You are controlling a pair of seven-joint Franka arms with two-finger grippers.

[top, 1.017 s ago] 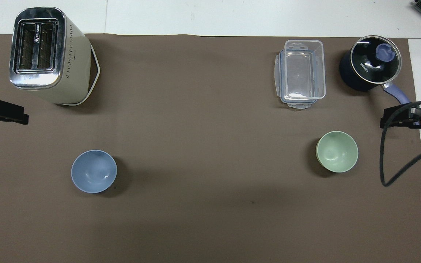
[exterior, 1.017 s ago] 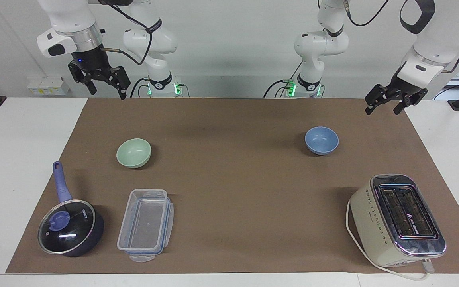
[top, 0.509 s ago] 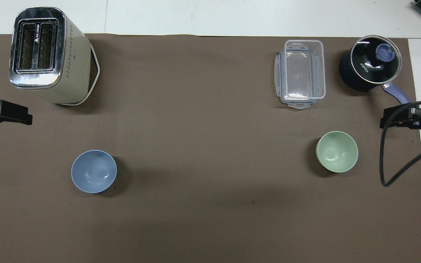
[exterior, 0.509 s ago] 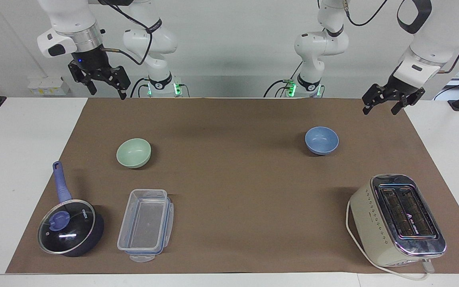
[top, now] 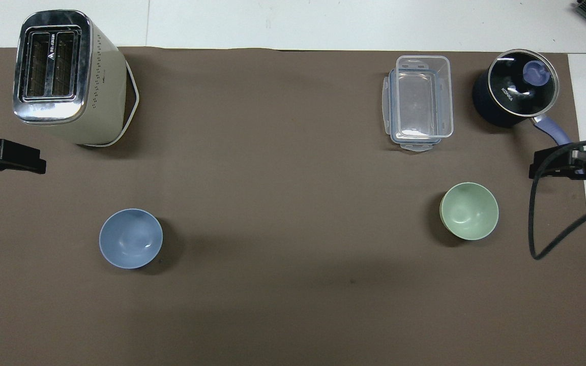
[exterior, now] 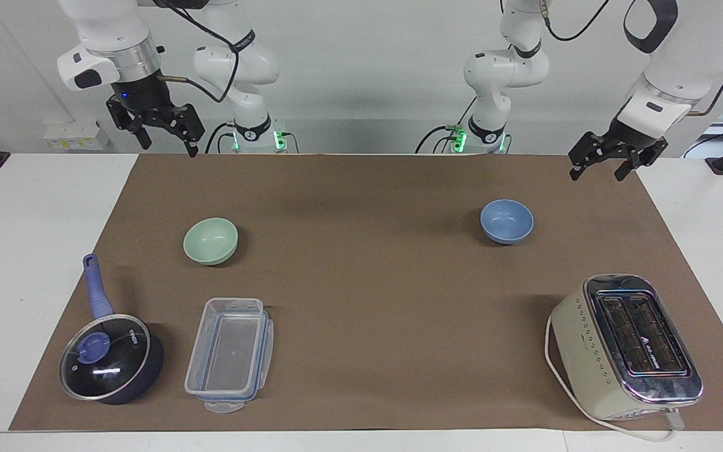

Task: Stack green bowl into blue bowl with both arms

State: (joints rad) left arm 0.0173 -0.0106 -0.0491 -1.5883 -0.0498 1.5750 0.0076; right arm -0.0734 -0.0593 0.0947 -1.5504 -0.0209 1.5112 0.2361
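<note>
The pale green bowl [exterior: 210,240] [top: 469,210] sits upright on the brown mat toward the right arm's end. Toward the left arm's end sits the blue bowl [exterior: 506,221] [top: 130,238], also upright and with nothing in it. High over the mat's edge at its own end hangs my right gripper [exterior: 170,145] [top: 539,168], open and holding nothing, well clear of the green bowl. My left gripper [exterior: 597,176] [top: 33,161] is open too, raised over the mat's edge at the left arm's end, apart from the blue bowl.
A cream toaster [exterior: 626,345] [top: 64,76] stands farther from the robots than the blue bowl. A clear plastic container [exterior: 230,355] and a dark lidded saucepan [exterior: 110,367] with a blue handle lie farther out than the green bowl.
My left gripper has barely moved. The right gripper and both bowls have stayed where they were.
</note>
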